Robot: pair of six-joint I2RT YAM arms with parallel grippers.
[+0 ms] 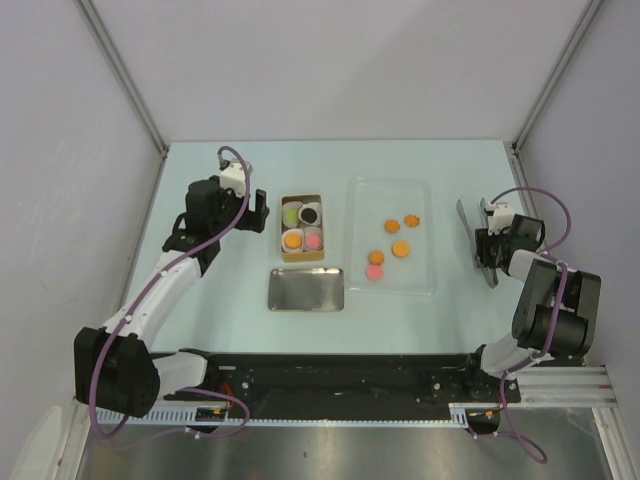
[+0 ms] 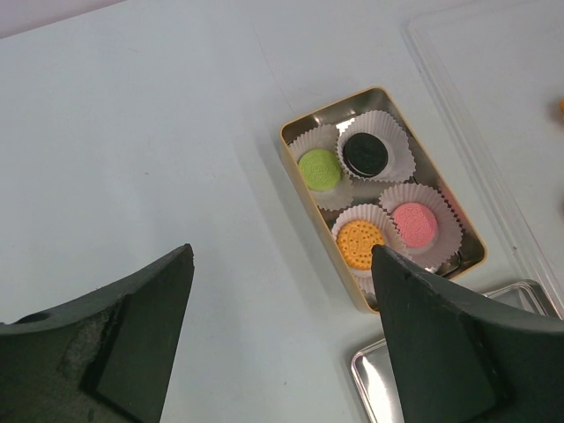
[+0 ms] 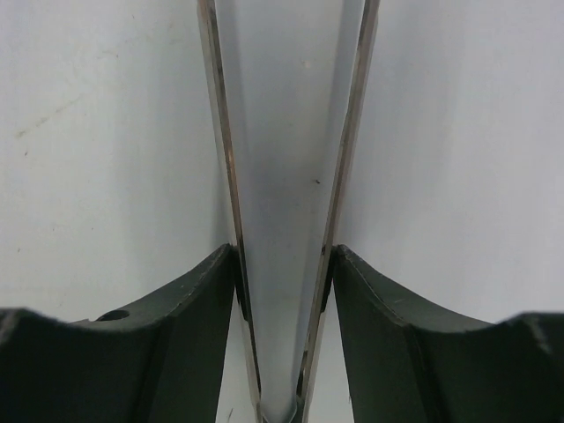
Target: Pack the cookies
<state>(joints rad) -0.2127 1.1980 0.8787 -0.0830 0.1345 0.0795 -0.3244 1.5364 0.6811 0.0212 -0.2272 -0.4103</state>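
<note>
A gold tin box (image 1: 300, 198) holds four white paper cups with one cookie each: green (image 2: 319, 169), black (image 2: 365, 154), pink (image 2: 415, 224) and orange (image 2: 360, 243). Several more cookies lie on the clear tray (image 1: 360, 190): orange ones (image 1: 400, 249) and a pink one (image 1: 374, 271). My left gripper (image 1: 258, 210) is open and empty, just left of the box; in the left wrist view (image 2: 282, 256) it is above bare table beside the box's rim (image 2: 304, 185). My right gripper (image 1: 487, 240) is shut on metal tongs (image 1: 464, 213), right of the tray. In the right wrist view (image 3: 282, 256) both fingers press the tongs' arms (image 3: 220, 150).
A shiny metal lid (image 1: 306, 289) lies flat in front of the box; its corner shows in the left wrist view (image 2: 366, 374). Grey walls enclose the table on the left, back and right.
</note>
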